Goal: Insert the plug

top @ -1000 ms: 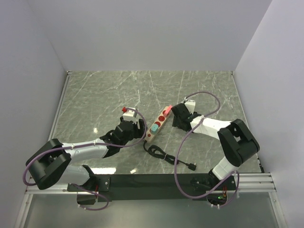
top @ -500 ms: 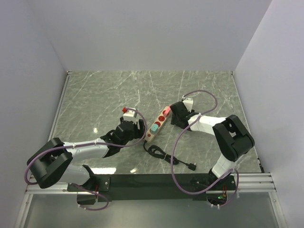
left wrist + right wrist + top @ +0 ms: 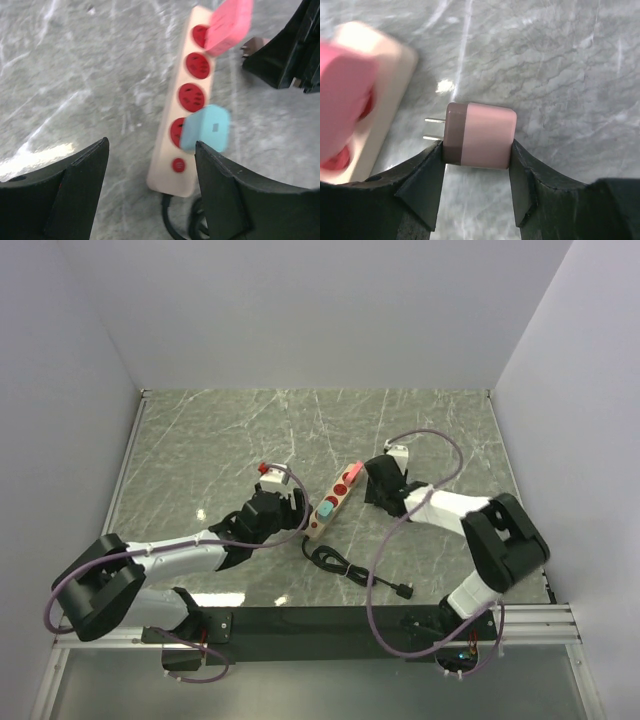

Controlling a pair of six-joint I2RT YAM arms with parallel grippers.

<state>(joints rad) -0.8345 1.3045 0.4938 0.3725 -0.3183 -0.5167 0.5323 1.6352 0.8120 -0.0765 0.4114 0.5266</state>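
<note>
The plug, pink with a brown face, lies sideways with its two prongs aimed at the end of the power strip, close to it but not touching. The right end effector has just closed in from a wider spread and now pinches the plug on both flanks. That suggests the grasp is made and carrying comes next (whether the plug has left the worktop I cannot tell). On the strip, a pink adapter fills the far socket and a blue adapter a near one, leaving red sockets free between them. The left end effector stays spread over the strip's cord end, gripping nothing.
</note>
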